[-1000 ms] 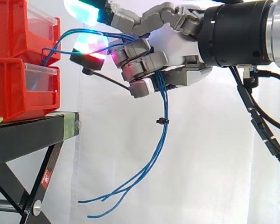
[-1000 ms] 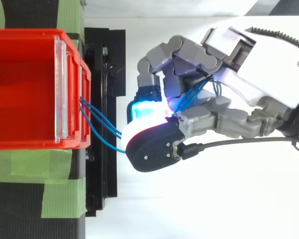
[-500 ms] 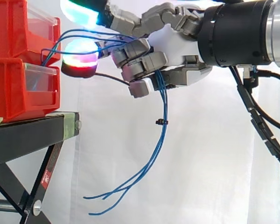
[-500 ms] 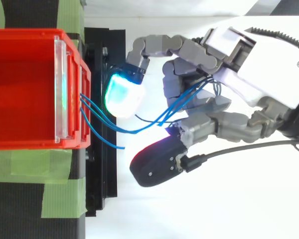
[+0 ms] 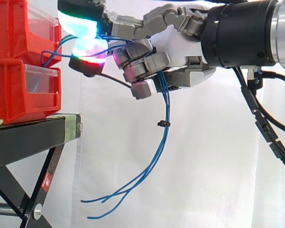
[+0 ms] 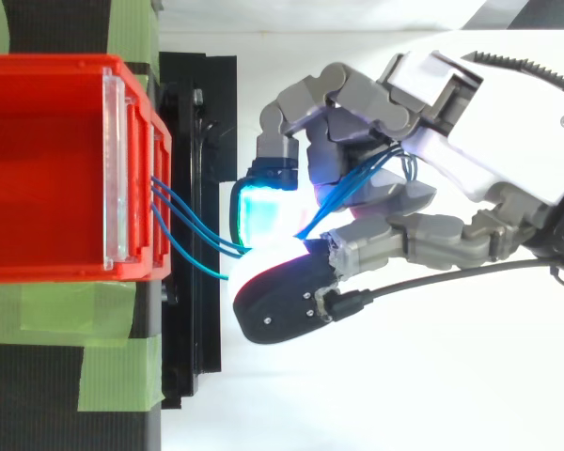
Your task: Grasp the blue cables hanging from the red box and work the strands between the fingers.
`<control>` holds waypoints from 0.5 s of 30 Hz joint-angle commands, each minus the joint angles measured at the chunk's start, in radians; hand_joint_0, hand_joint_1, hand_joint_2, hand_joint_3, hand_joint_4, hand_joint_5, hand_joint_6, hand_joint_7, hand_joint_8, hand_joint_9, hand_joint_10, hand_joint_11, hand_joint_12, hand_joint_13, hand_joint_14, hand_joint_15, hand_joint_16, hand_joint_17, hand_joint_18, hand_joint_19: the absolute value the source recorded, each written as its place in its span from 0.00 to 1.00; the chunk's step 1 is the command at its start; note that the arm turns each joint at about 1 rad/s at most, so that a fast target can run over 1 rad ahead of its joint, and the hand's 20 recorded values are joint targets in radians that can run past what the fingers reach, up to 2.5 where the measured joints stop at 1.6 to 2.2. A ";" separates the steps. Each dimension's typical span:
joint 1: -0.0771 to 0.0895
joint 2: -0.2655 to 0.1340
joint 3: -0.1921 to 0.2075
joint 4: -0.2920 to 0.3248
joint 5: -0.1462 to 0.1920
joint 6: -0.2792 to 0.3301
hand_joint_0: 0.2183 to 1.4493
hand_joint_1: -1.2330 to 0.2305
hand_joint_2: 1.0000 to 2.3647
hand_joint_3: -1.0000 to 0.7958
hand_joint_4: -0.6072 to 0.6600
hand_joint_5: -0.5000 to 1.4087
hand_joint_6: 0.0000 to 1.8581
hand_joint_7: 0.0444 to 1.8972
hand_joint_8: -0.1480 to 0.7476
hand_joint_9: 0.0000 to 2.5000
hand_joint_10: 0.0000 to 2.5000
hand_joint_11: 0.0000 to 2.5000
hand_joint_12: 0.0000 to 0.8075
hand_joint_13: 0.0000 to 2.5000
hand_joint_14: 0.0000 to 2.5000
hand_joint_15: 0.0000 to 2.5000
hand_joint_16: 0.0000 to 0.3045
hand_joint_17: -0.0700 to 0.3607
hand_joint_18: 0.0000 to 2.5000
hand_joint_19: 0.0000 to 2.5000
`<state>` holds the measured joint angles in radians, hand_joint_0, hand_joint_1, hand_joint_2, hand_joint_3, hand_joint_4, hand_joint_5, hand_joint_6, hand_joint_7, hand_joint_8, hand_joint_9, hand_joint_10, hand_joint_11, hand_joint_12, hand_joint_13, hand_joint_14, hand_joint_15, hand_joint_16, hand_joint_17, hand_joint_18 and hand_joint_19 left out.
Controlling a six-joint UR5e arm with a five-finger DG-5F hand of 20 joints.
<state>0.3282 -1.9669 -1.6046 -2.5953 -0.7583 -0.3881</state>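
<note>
While the hand point(image 5: 176, 43) pinches the blue cables point(image 5: 167, 113) at upper centre, roll them gently without tugging the red box point(image 6: 38, 68).

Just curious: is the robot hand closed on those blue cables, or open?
Closed on them: the robot hand has its fingers curled round the blue cables, which hang below.

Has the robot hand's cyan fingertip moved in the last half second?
Yes: the cyan fingertip drew back from the red bin toward the thumb, pinching the blue cables.
</note>
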 commanded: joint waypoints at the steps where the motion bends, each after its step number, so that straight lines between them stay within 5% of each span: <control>1: 0.000 0.000 0.000 0.000 -0.001 0.000 0.62 0.40 0.01 0.32 0.68 0.19 0.66 0.51 0.59 0.27 1.00 0.99 0.52 0.40 1.00 0.53 0.15 0.40 0.55 0.51; 4: 0.000 0.000 0.000 0.001 0.000 0.000 0.69 0.45 0.01 0.44 0.68 0.21 0.61 0.50 0.59 0.27 1.00 0.99 0.52 0.40 1.00 0.53 0.15 0.40 0.55 0.51; 9: 0.000 0.000 0.000 0.001 -0.001 -0.002 0.75 0.47 0.01 0.41 0.66 0.36 0.42 0.60 0.59 0.27 1.00 0.99 0.52 0.40 1.00 0.53 0.15 0.40 0.55 0.51; 11: 0.000 0.000 0.000 0.001 -0.001 -0.002 0.76 0.47 0.01 0.44 0.65 0.33 0.55 0.61 0.59 0.27 1.00 0.99 0.52 0.40 1.00 0.53 0.15 0.40 0.55 0.51; 12: 0.000 0.000 0.000 0.001 -0.001 -0.002 0.77 0.47 0.01 0.47 0.71 0.25 0.76 0.54 0.59 0.27 1.00 0.99 0.52 0.40 1.00 0.53 0.15 0.40 0.55 0.51; 15: 0.000 -0.001 0.000 0.001 -0.001 -0.002 0.72 0.36 0.01 0.46 0.78 0.18 0.83 0.50 0.59 0.27 1.00 0.99 0.52 0.40 1.00 0.53 0.15 0.40 0.55 0.51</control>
<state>0.3282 -1.9668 -1.6045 -2.5940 -0.7592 -0.3893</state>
